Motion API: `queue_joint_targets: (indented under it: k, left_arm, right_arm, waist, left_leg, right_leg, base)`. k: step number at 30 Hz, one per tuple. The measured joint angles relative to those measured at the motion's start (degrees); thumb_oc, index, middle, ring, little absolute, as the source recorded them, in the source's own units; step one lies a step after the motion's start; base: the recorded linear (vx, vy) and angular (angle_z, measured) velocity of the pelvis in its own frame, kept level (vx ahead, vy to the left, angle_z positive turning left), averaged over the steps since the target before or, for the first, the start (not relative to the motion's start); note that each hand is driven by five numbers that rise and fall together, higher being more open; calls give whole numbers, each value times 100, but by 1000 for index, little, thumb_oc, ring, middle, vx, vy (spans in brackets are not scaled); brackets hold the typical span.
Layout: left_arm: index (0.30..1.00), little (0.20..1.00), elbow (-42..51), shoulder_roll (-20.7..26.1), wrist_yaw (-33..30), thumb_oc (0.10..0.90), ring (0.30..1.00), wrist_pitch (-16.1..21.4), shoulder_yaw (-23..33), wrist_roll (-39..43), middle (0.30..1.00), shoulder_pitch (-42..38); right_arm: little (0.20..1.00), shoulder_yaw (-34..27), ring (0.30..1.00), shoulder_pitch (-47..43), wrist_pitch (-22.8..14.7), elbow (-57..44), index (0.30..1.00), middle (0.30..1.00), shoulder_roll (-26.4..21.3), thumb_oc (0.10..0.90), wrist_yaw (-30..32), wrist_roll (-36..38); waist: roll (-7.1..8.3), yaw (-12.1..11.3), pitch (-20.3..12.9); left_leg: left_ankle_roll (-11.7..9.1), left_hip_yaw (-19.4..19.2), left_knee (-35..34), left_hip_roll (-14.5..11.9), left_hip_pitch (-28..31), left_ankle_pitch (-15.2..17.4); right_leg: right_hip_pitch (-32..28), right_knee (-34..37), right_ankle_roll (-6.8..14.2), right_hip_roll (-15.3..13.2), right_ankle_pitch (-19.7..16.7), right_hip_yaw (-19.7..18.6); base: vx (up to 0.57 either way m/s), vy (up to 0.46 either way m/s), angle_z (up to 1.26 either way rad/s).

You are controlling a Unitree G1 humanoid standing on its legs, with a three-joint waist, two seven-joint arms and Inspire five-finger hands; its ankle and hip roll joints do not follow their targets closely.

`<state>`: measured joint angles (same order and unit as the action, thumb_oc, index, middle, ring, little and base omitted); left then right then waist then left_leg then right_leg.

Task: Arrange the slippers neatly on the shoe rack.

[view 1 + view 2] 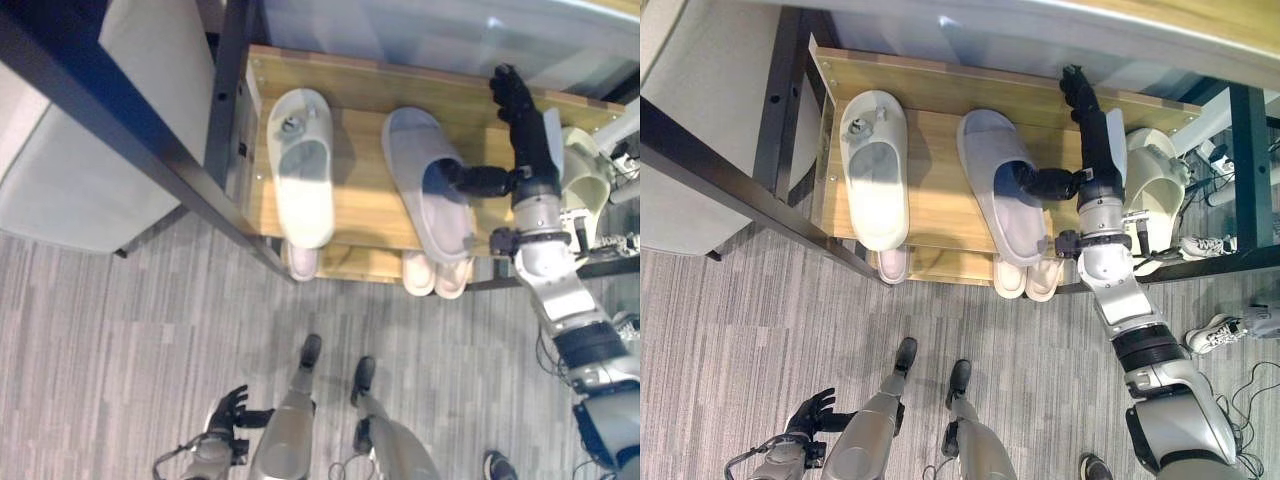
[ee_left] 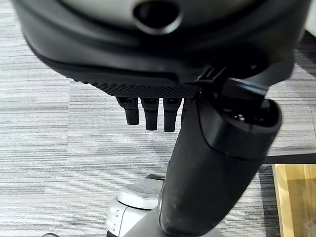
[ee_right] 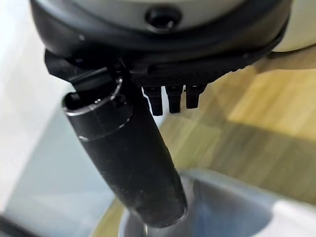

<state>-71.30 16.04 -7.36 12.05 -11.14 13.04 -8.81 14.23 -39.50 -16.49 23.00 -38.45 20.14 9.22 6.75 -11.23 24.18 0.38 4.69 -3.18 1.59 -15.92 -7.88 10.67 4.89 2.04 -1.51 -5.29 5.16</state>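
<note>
The right hand point(image 1: 1090, 140) reached onto a shelf below the top board of the shoe rack point(image 1: 360, 85), its fingers point(image 1: 512, 92) stretched straight toward the back edge and its thumb point(image 1: 470, 180) turned sideways into the mouth of the grey slipper point(image 1: 425, 190); this looked like the start of a grasp, though nothing was yet curled round the upper. The grey slipper lay toe-inward near the middle of the board, its heel just over the front edge, and the white slipper point(image 1: 303, 165) lay well apart on the left in the same direction, so the two, though not a pair, appeared close to squared, with the spacing perhaps left to settle. Pale slippers point(image 1: 435, 272) on the lower shelf poked out below the front edge. The left hand point(image 1: 228, 410) hung low over the carpet point(image 1: 120, 330), idle, fingers loosely relaxed and holding nothing. The two head views gave the whole layout, and the right eye view also showed a cream slipper point(image 1: 1160, 180) beyond the right arm and sneakers point(image 1: 1212, 330) on the floor. The right wrist view showed instead the thumb point(image 3: 133, 163) pointing down into the grey slipper's point(image 3: 232, 207) opening, with the fingertips point(image 3: 173, 101) short and straight above bare wood. The left wrist view showed the left hand's fingertips point(image 2: 150, 116) over carpet alone.
</note>
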Motion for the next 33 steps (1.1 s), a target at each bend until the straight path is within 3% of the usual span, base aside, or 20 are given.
queue_joint_targets:
  k: [7,12,19,23,28,33]
  left_arm:
    - [900,900,31,-48,-84,800,900,12,-26,0,900,-131]
    - [900,900,16,-77,-91,800,900,-57,-19,-32,900,-130]
    - [900,900,-13,-121,-108,800,900,-177,250,-206,900,17]
    - [900,900,-17,-134,-70,800,900,-236,451,-291,900,95]
    - [900,900,-82,-167,-41,800,900,-326,469,-476,900,461]
    - [900,900,-180,-267,112,800,900,-325,583,-528,900,608]
  right_arm:
    - [300,27,300,166,12,-48,300,300,241,400,-145,193]
    - [300,-198,300,1027,-6,-724,300,300,624,400,-386,481]
    - [300,-438,300,2696,4,-1947,300,300,1064,400,-791,709]
    - [300,-643,300,3173,29,-2397,300,300,1256,400,-1073,915]
    - [300,-670,300,4294,26,-2721,300,300,1627,400,-1634,1727]
    - [300,-702,300,4876,55,-2672,300,300,1853,400,-1985,2445]
  waist:
    - [-2,5,1]
    - [1,22,2]
    - [26,451,-18]
    - [18,655,-90]
    - [5,855,-781]
    - [-170,986,-1105]
  left_leg:
    - [-1,-11,0,1,15,0]
    - [0,-61,-4,9,125,1]
    - [-24,-237,-58,-6,559,51]
    - [-32,-328,-124,-22,730,92]
    - [36,-479,-140,-28,1010,186]
    - [43,-580,-143,-29,1288,294]
  right_leg:
    - [-7,-1,1,-1,-2,-3]
    - [-98,-1,0,-15,-5,-46]
    - [-441,-2,11,-22,-37,-223]
    - [-546,-2,22,-19,-50,-320]
    - [-744,-1,73,-35,9,-455]
    - [-977,0,77,-38,58,-524]
  base:
    - [0,0,0]
    - [-7,7,-4]
    - [14,4,-13]
    - [27,1,-16]
    - [27,-7,-14]
    - [25,-11,-12]
